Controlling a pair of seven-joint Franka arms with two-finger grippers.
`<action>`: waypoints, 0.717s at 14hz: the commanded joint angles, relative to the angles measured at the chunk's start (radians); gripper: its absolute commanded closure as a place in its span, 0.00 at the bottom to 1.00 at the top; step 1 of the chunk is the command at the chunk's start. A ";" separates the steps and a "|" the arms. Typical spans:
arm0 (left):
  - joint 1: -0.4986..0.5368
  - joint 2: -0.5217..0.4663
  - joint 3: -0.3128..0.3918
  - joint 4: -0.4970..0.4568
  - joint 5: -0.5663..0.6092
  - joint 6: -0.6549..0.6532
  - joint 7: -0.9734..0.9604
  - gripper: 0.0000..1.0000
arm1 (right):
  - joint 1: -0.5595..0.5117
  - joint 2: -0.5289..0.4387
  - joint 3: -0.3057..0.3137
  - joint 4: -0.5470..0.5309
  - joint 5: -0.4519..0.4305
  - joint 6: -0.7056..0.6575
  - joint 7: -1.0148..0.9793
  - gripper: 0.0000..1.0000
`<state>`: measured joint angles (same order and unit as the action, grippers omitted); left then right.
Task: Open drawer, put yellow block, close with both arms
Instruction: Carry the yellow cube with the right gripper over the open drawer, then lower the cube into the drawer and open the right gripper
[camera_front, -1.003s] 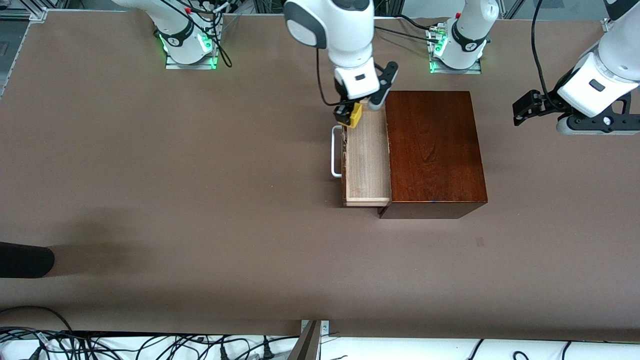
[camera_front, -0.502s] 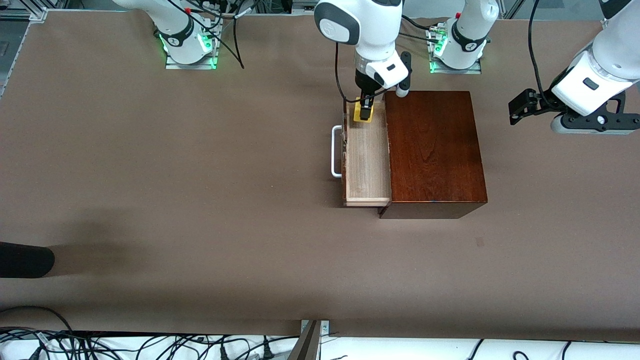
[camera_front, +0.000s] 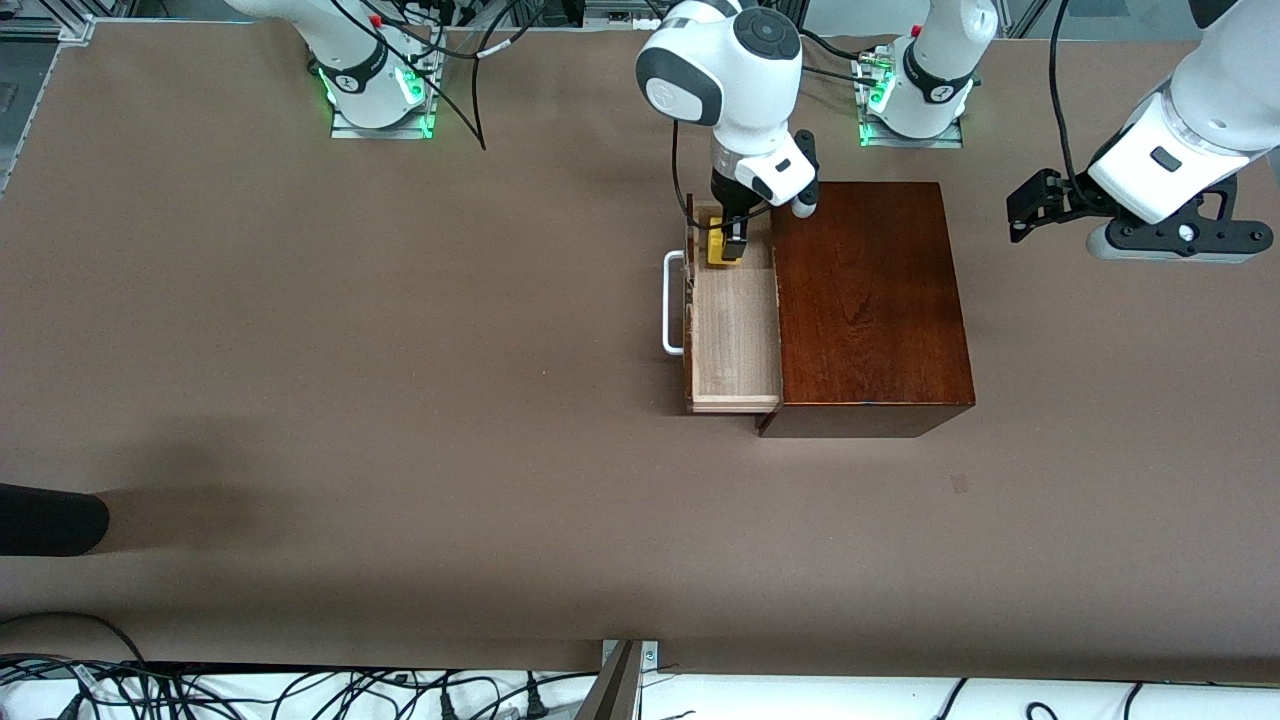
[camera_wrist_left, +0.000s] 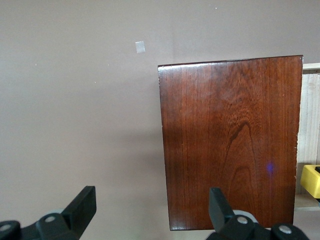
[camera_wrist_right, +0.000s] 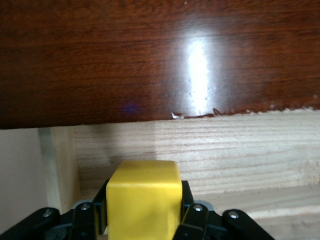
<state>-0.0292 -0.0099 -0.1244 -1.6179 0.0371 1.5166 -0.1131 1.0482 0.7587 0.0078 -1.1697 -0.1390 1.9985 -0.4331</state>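
Observation:
The dark reddish-brown box (camera_front: 870, 300) stands mid-table with its drawer (camera_front: 735, 335) pulled out toward the right arm's end, white bar handle (camera_front: 672, 303) on its front. My right gripper (camera_front: 727, 245) is down inside the drawer, at the end farthest from the front camera, shut on the yellow block (camera_front: 718, 247). The right wrist view shows the yellow block (camera_wrist_right: 145, 197) squeezed between the black fingers (camera_wrist_right: 187, 207), close to the drawer's pale wood wall (camera_wrist_right: 225, 150). My left gripper (camera_front: 1028, 205) hangs open and empty over the table beside the box (camera_wrist_left: 230, 140), toward the left arm's end.
A dark rounded object (camera_front: 50, 520) lies at the table's edge toward the right arm's end. A small mark (camera_front: 959, 484) sits on the brown table nearer the front camera than the box. Cables run along the front edge.
The right gripper has turned and gone down with the yellow block into the drawer. The left gripper has drifted slightly toward the box.

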 joint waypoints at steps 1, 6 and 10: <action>0.003 0.005 -0.003 0.023 -0.006 -0.021 0.000 0.00 | -0.008 0.028 -0.002 0.039 -0.011 0.009 -0.067 1.00; 0.003 0.007 -0.003 0.024 -0.011 -0.021 0.000 0.00 | -0.049 0.039 -0.002 0.038 -0.004 0.031 -0.154 1.00; 0.003 0.011 -0.003 0.029 -0.011 -0.021 0.000 0.00 | -0.054 0.057 -0.002 0.036 -0.004 0.055 -0.154 1.00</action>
<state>-0.0292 -0.0093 -0.1244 -1.6176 0.0371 1.5151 -0.1131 1.0031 0.7898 -0.0009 -1.1650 -0.1387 2.0527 -0.5658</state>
